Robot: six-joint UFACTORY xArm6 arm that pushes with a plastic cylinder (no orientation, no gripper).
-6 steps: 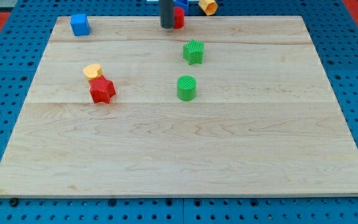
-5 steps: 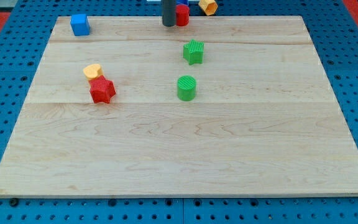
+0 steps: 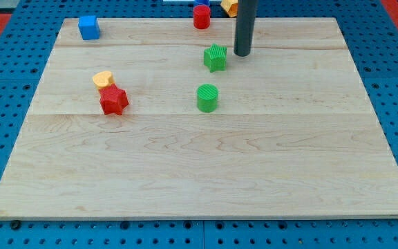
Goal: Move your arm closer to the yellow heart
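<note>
The yellow heart [image 3: 102, 79] lies on the left part of the wooden board [image 3: 199, 173], touching the red star [image 3: 113, 101] just below it. My tip [image 3: 242, 54] stands near the view's top, right of centre, just to the right of the green star [image 3: 215, 57]. It is far to the right of the yellow heart and touches no block.
A green cylinder [image 3: 207, 97] sits below the green star. A blue cube [image 3: 88, 28] is at the top left. A red cylinder [image 3: 201, 16] stands at the top edge with a blue block behind it, and an orange block [image 3: 228, 7] shows beside the rod.
The rod has moved right and down the view, from beside the red cylinder at the top edge to the right of the green star. The red cylinder has shifted slightly right and up the view; the other blocks have not moved.
</note>
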